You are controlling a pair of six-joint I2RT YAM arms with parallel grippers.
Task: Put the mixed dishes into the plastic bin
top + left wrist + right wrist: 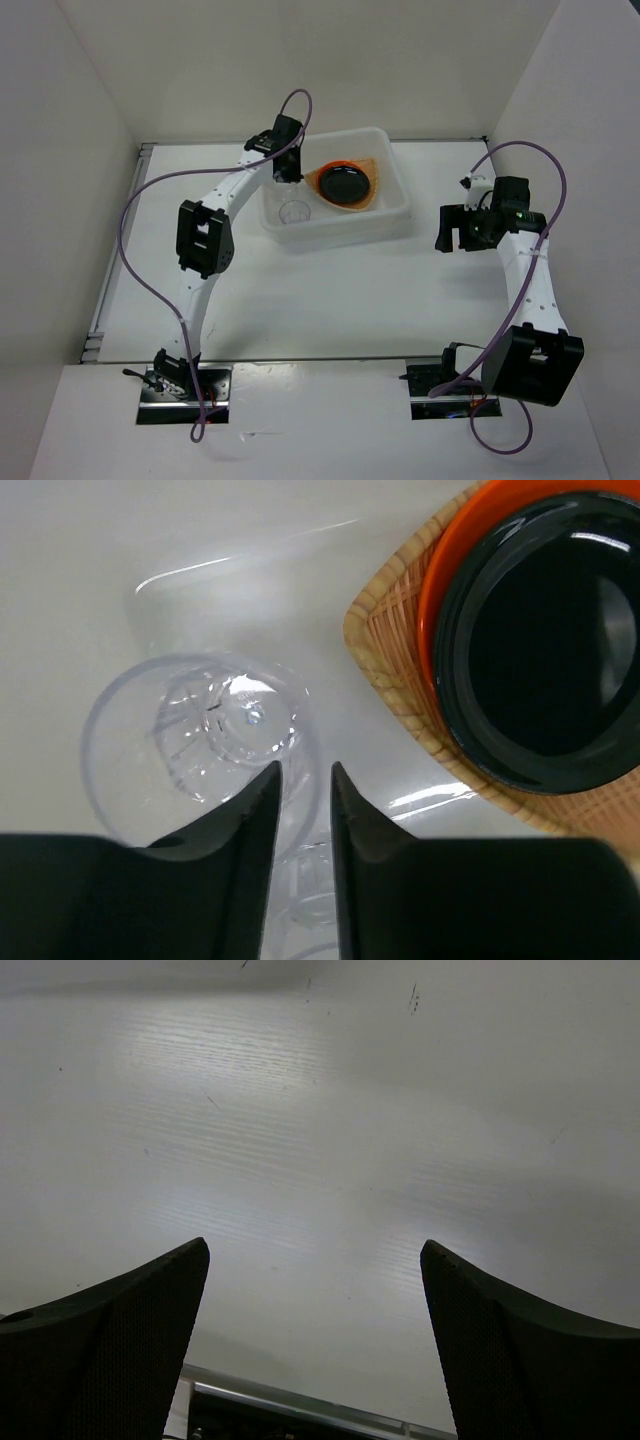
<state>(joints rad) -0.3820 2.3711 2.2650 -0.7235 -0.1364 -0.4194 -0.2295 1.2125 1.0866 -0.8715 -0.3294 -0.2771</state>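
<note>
The translucent white plastic bin (395,215) stands at the back middle of the table. In it lies the tan woven tray (375,165), with the orange plate (318,180) and the black plate (346,183) stacked on it; they also show in the left wrist view (390,630), (450,550), (540,640). A clear cup (295,212) stands upright in the bin's left part. My left gripper (303,770) is over it, jaws almost closed with the cup's (215,725) wall between them. A second clear shape shows in the gap lower down. My right gripper (315,1250) is open and empty.
The right gripper (452,228) hovers over bare table just right of the bin. White walls enclose the table on the left, back and right. A metal rail (300,1405) shows at the bottom of the right wrist view.
</note>
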